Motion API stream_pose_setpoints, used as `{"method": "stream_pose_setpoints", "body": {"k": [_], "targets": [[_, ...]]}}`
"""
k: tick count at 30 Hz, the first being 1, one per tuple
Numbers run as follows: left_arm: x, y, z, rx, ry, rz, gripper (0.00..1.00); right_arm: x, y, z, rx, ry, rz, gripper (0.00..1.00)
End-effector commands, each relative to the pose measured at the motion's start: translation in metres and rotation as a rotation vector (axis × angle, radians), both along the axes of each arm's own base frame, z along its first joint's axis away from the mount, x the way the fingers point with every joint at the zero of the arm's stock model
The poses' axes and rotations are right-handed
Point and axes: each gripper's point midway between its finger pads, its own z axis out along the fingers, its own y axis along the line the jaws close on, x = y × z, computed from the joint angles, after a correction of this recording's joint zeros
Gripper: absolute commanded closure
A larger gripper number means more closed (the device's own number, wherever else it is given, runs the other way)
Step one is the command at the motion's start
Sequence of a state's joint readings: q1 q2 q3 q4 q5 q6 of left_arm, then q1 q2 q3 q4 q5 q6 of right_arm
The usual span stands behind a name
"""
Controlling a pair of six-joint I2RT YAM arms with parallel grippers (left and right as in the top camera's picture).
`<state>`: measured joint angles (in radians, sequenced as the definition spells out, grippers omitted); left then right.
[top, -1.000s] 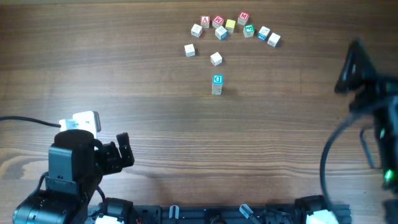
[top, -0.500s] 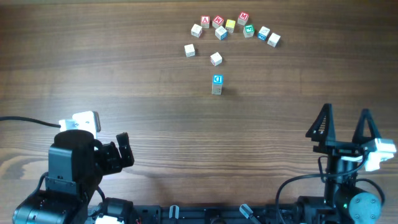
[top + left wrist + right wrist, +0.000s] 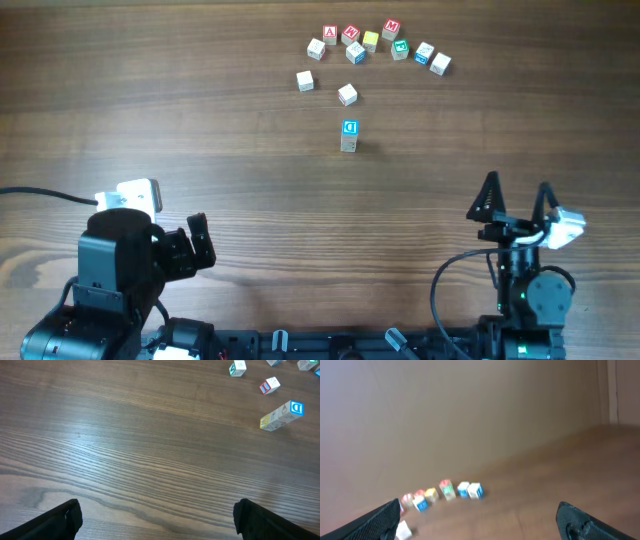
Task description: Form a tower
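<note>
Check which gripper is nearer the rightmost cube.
Right. The right gripper is back from the rightmost cube, slightly right; the left gripper is farther back, far left.

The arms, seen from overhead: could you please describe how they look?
Both are black. The left arm is boxy, with a white module and a thin black cable. The right arm is slimmer, with pointed triangular fingers, a white box, a looping cable and a green light.

The right gripper has come to the near side of the table.
One second ago it was a blurred dark shape at the right edge of the overhead view. Half a second ago it stood at the lower right, and now it is a little more left and lower.
</note>
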<state>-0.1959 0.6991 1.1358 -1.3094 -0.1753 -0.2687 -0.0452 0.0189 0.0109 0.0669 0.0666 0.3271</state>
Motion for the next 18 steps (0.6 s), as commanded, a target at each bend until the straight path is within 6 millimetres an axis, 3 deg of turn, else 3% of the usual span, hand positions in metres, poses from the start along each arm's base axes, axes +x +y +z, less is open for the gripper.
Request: {"method": "stream_pose_setpoints", "body": {"k": [1,18], "targets": [[-0.0001,0.0021,0.0009,0.0,-0.008,0.015,0.0,0.0004,0.0058,-0.0141,0.067,0.044,0.038,0.0],[-0.001,-0.0011,0.001,-0.001,-0.011,-0.005,0.0,0.0007,0.0094,-0.0144,0.073,0.046,0.06,0.0]]}}
